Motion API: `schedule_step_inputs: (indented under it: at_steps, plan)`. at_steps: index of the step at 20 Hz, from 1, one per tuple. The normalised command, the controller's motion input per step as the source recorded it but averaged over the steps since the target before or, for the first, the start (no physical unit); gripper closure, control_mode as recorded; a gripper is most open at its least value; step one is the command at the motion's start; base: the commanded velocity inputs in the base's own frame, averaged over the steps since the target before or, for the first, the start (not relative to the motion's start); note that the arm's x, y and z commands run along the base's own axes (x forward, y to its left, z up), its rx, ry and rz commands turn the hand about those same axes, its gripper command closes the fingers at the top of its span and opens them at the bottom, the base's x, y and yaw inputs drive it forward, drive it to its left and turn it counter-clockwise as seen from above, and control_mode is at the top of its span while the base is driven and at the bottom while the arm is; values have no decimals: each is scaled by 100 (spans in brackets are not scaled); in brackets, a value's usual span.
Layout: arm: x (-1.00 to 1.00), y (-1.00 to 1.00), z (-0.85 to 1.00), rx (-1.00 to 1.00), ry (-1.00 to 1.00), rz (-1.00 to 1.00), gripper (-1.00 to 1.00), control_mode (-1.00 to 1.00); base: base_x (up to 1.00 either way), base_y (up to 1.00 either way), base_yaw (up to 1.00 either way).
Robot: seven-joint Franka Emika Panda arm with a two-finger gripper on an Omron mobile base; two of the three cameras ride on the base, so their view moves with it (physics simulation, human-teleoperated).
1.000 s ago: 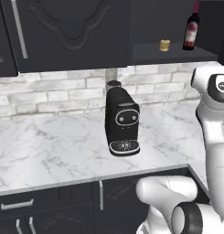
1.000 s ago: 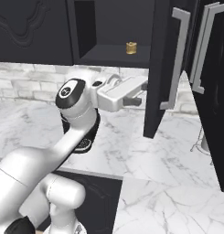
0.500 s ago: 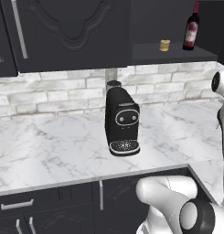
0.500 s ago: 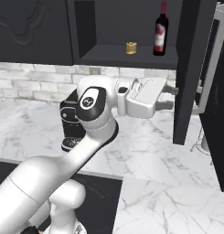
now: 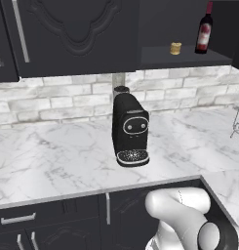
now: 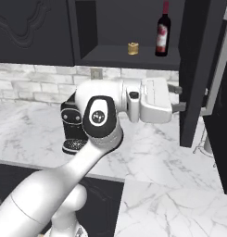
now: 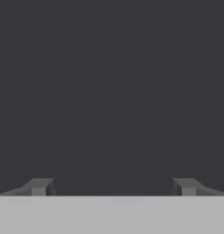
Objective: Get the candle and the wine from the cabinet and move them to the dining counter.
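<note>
Right base view: wine (image 6: pixel 163 30) shelved above the open, empty hand (image 6: pixel 182 97).

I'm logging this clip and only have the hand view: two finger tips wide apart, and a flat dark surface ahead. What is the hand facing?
Observer: The gripper is open and points at the swung-open cabinet door, close to it. That dark panel is your surface.
Operator: Is it holding anything?
Observer: No. The wine stands upright on the cabinet shelf, higher than the gripper.
Operator: And the candle?
Observer: The candle sits on the same shelf, left of the bottle in the right base view and apart from it.
</note>
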Motion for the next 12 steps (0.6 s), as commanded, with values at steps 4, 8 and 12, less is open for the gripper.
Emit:
schedule_step_inputs:
  at_steps: [4, 8, 12]
  plan:
    - [16, -51, -7, 4, 0, 23, -100, -100, 0, 0, 0]
    - [13, -17, -2, 1, 0, 13, -100, -100, 0, 0, 0]
    - [0, 38, 0, -1, 0, 0, -100, -100, 0, 0, 0]
